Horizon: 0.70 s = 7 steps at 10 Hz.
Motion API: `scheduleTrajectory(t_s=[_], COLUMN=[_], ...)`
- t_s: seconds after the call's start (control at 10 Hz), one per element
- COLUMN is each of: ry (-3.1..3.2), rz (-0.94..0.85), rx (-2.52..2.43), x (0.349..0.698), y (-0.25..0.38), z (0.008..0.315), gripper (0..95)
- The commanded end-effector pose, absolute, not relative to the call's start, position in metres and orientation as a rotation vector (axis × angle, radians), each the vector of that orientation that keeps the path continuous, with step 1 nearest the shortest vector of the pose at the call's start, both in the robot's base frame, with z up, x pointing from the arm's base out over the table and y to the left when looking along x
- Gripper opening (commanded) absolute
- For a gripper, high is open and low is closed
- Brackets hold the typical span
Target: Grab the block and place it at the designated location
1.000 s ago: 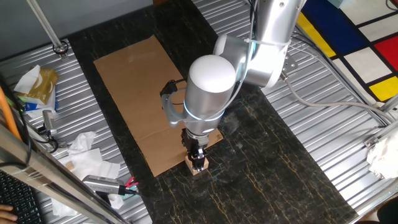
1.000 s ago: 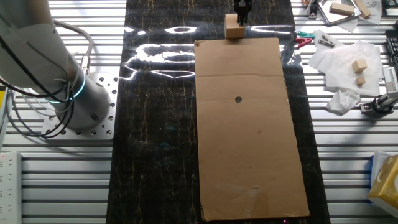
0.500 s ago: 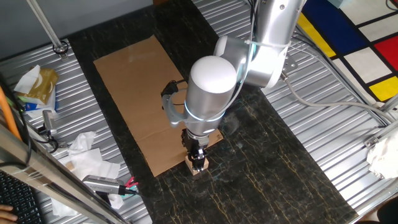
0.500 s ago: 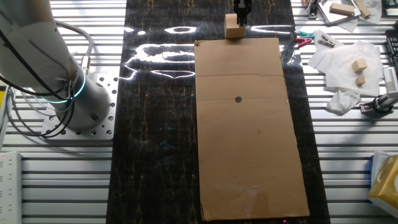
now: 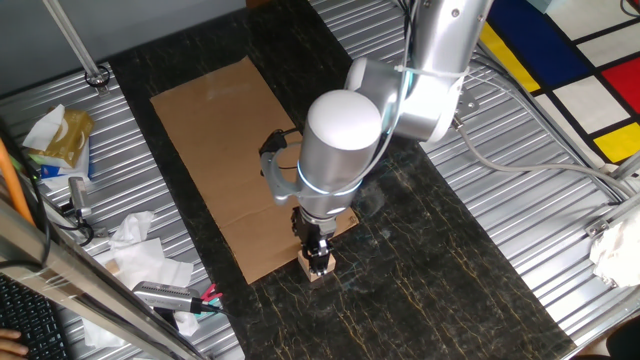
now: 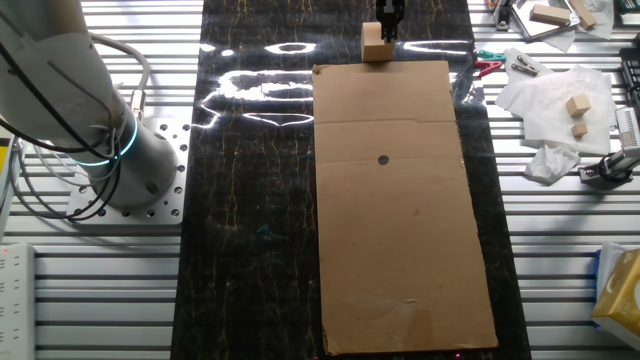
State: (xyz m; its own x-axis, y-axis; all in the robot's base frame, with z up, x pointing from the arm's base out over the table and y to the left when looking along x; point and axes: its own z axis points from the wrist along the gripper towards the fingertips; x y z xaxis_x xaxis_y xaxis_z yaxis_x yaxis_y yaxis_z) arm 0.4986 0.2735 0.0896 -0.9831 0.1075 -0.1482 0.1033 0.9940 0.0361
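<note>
Lower centre: claw (image 5: 319, 258) sits over the block (image 5: 312, 268); its grip cannot be told. Block likely light, rigid, best held by opposite flat faces.

— How is the light over my table?

— Bright and even, from overhead. My arm (image 5: 345, 140) throws only a soft, faint shadow onto the dark tabletop (image 6: 250, 200).

— Any glare?

— Yes. In the other fixed view white streaks of reflection lie across the glossy marbled top near its far edge, beside the cardboard sheet (image 6: 400, 200). The ribbed metal at the table's sides shines too.

— And sharpness?

— Both views are fairly crisp at the centre. In one fixed view the near left corner is blurred, out of focus.
</note>
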Motion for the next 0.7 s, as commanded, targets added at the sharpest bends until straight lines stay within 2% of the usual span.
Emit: scheduleTrajectory(t_s=[0.1,0.7], ry=[2.990,2.989], rz=[0.041,0.032], rx=[0.157,0.167], x=[0.4987,0.4996], y=[0.2743,0.2747], z=[0.0915,0.0952], gripper=[76.0,76.0])
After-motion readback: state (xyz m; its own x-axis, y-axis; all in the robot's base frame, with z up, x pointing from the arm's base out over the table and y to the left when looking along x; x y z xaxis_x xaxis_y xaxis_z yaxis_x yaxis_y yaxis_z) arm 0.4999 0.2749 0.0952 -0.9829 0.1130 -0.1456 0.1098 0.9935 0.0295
